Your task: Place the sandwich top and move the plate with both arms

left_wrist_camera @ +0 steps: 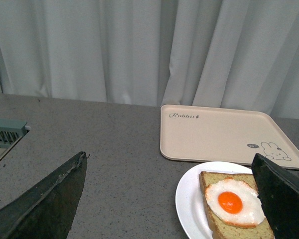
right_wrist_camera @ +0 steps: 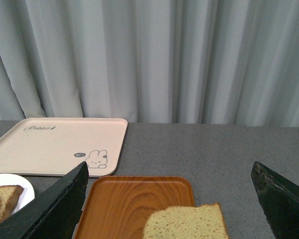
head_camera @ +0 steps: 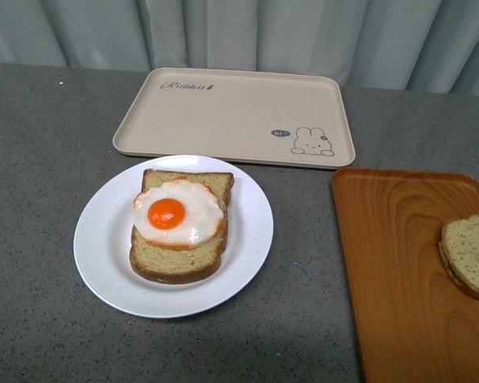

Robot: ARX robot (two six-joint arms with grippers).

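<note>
Count: one white plate (head_camera: 96,267), one fried egg (head_camera: 178,212), two slices of bread, two trays, two grippers.

Nearest, on the grey table (head_camera: 40,159): the plate, left of centre. It carries a bread slice (head_camera: 176,263) with the egg on top, yolk up. To its right, near but not touching, is the orange tray (head_camera: 399,287). The sandwich top (head_camera: 471,254) lies flat on that tray toward its right side, dark crust edge turned toward the plate. The picture edge cuts it off in both views that catch it, so I cannot tell its long axis.

Farther back: the beige tray (head_camera: 231,112) with a rabbit print, long side running left to right. Behind everything, a pale curtain (head_camera: 303,32).

The left gripper (left_wrist_camera: 169,156) and right gripper (right_wrist_camera: 169,164) appear only in their own wrist views. Each has two black fingers (left_wrist_camera: 45,204) spread wide, nothing between them. Only the left wrist view shows a slatted grey-green object (left_wrist_camera: 5,132) on the table, well away from the plate.
</note>
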